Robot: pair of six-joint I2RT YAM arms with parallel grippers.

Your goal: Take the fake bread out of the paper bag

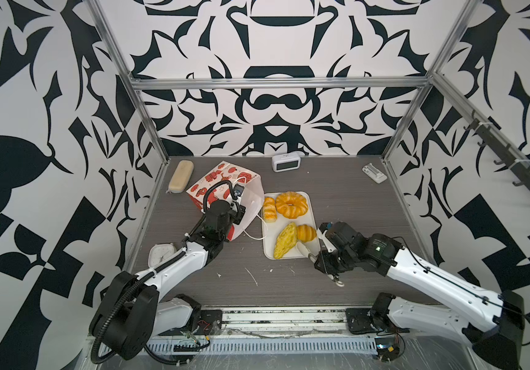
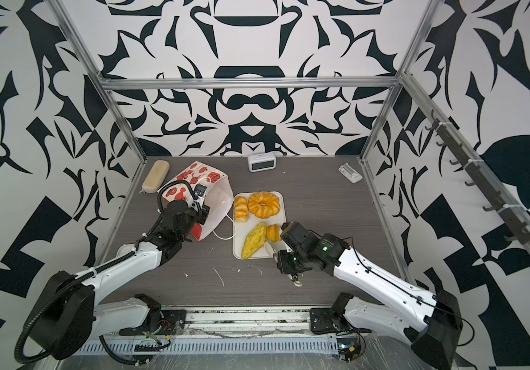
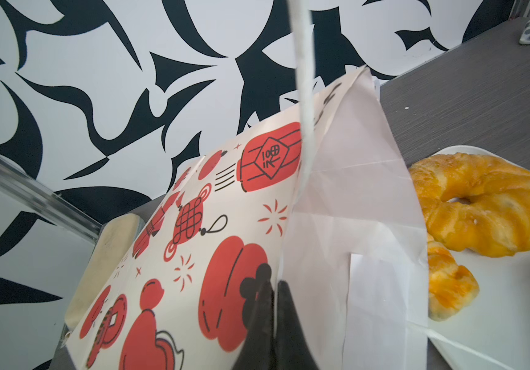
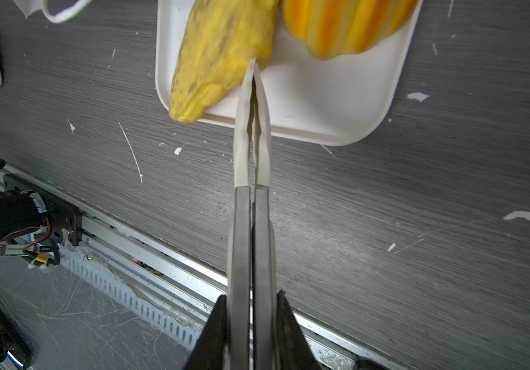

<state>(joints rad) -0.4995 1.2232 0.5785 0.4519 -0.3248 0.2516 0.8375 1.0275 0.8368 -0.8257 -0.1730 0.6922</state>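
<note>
The red-and-white paper bag (image 1: 219, 185) lies tipped on its side at the back left, its white mouth facing the tray. My left gripper (image 3: 273, 285) is shut on the bag's upper edge, and a white cord handle (image 3: 303, 96) hangs in front. Several pieces of fake bread lie on the white tray (image 1: 313, 211): a ring loaf (image 1: 291, 204), a ridged roll (image 1: 269, 209), a yellow croissant (image 1: 284, 240) and an orange one (image 1: 306, 232). My right gripper (image 4: 252, 296) is shut on grey tongs (image 4: 252, 128). Their white tips are pressed together, empty, beside the yellow croissant (image 4: 222, 48). The bag's inside is hidden.
A beige oblong case (image 1: 181, 176) lies behind the bag by the left rail. A white digital clock (image 1: 285, 162) stands at the back wall, and a small white device (image 1: 374, 173) lies back right. A white alarm clock (image 1: 161, 254) sits under my left forearm.
</note>
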